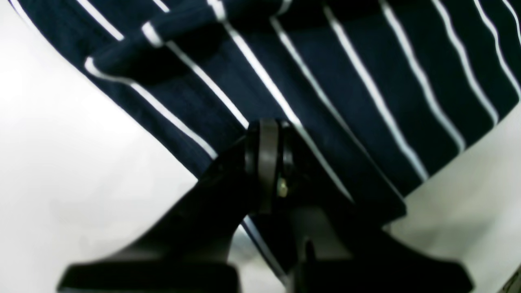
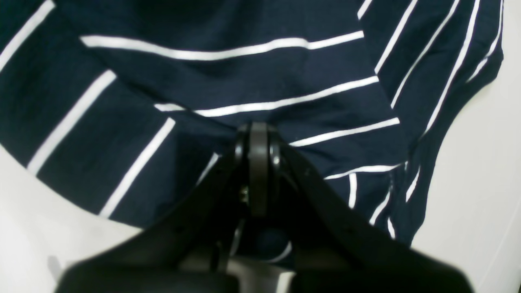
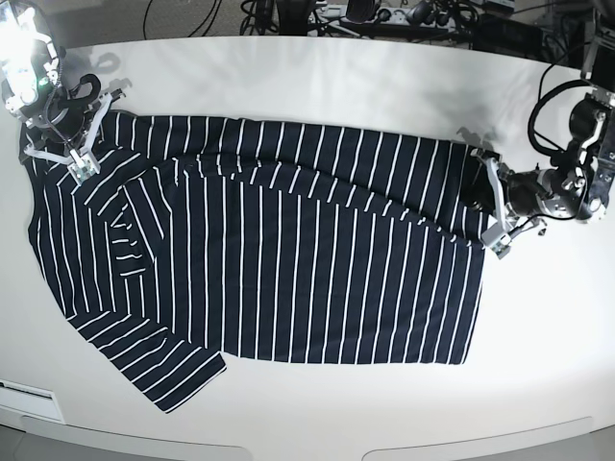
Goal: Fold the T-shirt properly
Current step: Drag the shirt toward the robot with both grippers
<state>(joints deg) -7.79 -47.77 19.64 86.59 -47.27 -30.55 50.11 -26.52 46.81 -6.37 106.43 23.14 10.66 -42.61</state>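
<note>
A wide white tabletop with rounded corners fills nearly the whole base view. Its surface is smooth and matte, brightly and evenly lit, with soft grey shadows near the far left and far right edges. A strong glare of light burns at the far left corner. Beyond the far edge, a tangle of black cables and dark equipment lies against a dim background. A thin strip of grey floor shows below the near edge, at the lower left.
</note>
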